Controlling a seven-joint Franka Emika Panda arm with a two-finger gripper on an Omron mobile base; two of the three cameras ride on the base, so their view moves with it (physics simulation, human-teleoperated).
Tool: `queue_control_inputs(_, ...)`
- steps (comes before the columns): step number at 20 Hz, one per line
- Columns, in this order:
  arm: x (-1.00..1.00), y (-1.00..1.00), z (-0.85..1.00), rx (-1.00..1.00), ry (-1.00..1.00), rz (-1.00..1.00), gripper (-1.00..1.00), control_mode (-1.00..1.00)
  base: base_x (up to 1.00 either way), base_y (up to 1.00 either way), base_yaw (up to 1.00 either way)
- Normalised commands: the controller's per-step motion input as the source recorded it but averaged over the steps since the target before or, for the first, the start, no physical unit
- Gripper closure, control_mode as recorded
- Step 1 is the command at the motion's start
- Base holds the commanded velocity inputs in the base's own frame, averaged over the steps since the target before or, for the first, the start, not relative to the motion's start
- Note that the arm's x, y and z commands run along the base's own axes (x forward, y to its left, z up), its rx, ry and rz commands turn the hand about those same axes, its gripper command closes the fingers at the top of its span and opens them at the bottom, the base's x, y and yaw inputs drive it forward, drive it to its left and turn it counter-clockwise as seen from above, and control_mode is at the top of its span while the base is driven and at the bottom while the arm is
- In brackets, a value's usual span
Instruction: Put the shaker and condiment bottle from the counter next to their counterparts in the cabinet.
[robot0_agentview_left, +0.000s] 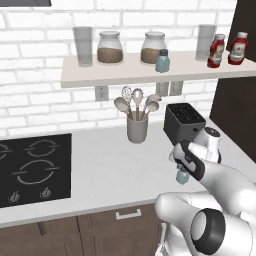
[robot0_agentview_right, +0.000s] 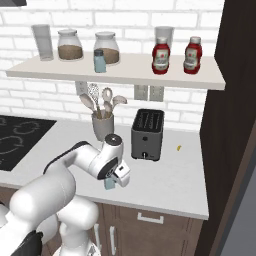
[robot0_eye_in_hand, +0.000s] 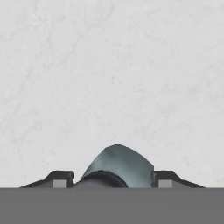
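- The small pale blue-grey translucent shaker (robot0_eye_in_hand: 117, 164) with a dark grey cap is seen standing upright on the pale grey marbled counter (robot0_agentview_left: 110, 165), near its front edge and in front of the black two-slot toaster (robot0_agentview_right: 148, 134).
- The white arm's two-finger gripper (robot0_eye_in_hand: 113, 178) is lowered over this shaker, one dark fingertip on each side of it; in the hand view the shaker fills the space between them, so it looks clamped.
- On the long pale beige wall shelf (robot0_agentview_right: 125, 75) a matching blue-grey shaker with a dark cap (robot0_agentview_right: 100, 61) is placed near the front edge, just in front of a brown-filled jar.
- Two lidded glass jars (robot0_agentview_left: 110, 48) are stood at the back of the shelf, each roughly half filled with a brown granular content.
- Two tall clear drinking glasses (robot0_agentview_left: 83, 46) are also set on the shelf, one at the left end and one behind the bottles; nothing can be seen in them.
- Two red ketchup-style bottles (robot0_agentview_right: 161, 55) with white labels and pale grey caps are stood upright and slightly apart at the shelf's right end, near the dark brown cabinet panel (robot0_agentview_right: 232, 125).
- A grey cylindrical utensil holder (robot0_agentview_left: 137, 129) on the counter is filled with several pale spoons and a whisk.
- A black cooktop (robot0_agentview_left: 35, 167) is set into the counter at the left.
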Motion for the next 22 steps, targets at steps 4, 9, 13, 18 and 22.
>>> queue_control_inputs(4,0.00,0.00,0.00,0.00,0.00,0.00,1.00,-1.00,0.00,0.00,0.00)
queue_control_inputs(9,0.00,0.00,0.00,0.00,0.00,0.00,1.00,-1.00,0.00,0.00,0.00)
queue_control_inputs(13,0.00,0.00,0.00,0.00,0.00,0.00,1.00,-1.00,0.00,0.00,0.00)
queue_control_inputs(18,0.00,0.00,0.24,0.01,0.00,0.00,1.00,-1.00,0.00,0.00,0.00)
queue_control_inputs(22,0.00,0.00,0.66,0.00,0.00,0.00,1.00,-1.00,0.00,0.00,0.00)
